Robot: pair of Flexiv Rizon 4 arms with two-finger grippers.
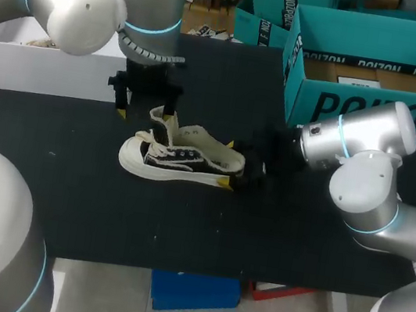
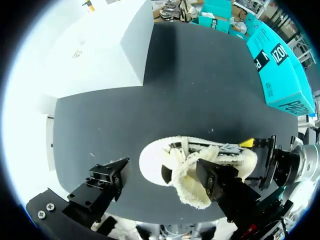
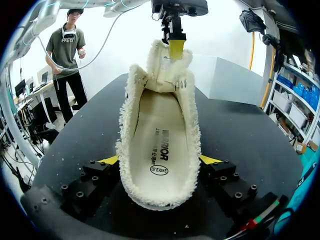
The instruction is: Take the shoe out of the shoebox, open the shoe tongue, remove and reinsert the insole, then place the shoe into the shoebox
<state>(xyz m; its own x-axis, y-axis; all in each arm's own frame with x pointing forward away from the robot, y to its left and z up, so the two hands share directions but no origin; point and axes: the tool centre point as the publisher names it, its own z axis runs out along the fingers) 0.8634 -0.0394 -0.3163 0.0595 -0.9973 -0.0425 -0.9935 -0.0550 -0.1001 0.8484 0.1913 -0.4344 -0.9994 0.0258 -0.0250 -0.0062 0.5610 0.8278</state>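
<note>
The black table top (image 1: 180, 231) is one flat matte sheet filling most of the head view, and the shoe (image 1: 180, 157) sits pretty much dead centre on it, toe toward 9 o'clock and heel toward 3. It's a black and cream low-top with a white sole and fluffy cream lining. The teal shoebox (image 1: 373, 111) is at the back of the table at roughly 2 o'clock from the shoe, open at the top and well apart from it, and a plain white box (image 1: 39, 70) sits at about 10 o'clock along the far left side. The right gripper (image 1: 227, 163) comes in from 3 o'clock and is clamped on the heel end, one yellow tip on each side of the shoe. Its wrist camera looks straight into the opening, where the insole (image 3: 157, 145) lies inside. The left gripper (image 1: 145, 114) hangs at 11 o'clock of the shoe with its fingers spread wide, gripping nothing. One finger (image 2: 215, 180) is right up against the fleecy tongue (image 3: 162, 62), which stands up off the opening, and the other is over bare table. A couple of tiny pale specks (image 2: 91, 155) dot the black surface near that gripper
</note>
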